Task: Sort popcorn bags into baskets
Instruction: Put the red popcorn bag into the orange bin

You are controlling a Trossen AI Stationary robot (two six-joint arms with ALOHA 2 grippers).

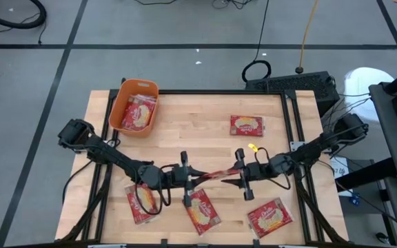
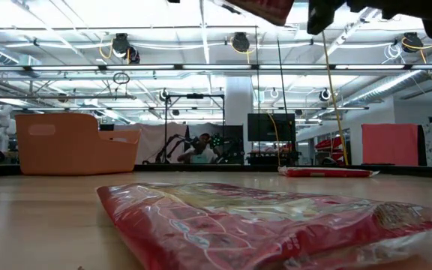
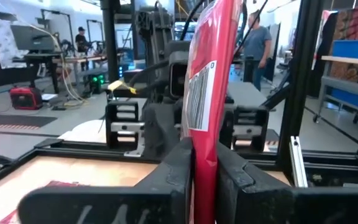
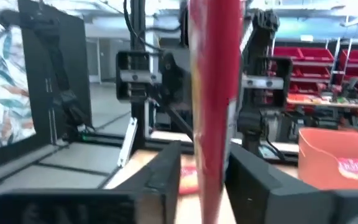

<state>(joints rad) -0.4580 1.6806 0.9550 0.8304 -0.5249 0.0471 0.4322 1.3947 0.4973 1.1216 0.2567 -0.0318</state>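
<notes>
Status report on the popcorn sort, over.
Left gripper shut on popcorn bag, midair; right gripper is closing on its other end. Orange basket holds packets. Four bags lie on the table. Nothing in the way.

Right tool (image 4: 205, 180) dark fingers either side of a red popcorn bag (image 4: 215, 93) held edge-on, upright, running out past the picture edge. Opposite, the left tool (image 4: 213, 62) on the same bag's far end. Orange basket (image 4: 328, 155) beyond, a packet (image 4: 353, 167) inside. Wooden bench (image 4: 143, 163) below, red shelf bins (image 4: 328, 62) in the room behind.
</notes>
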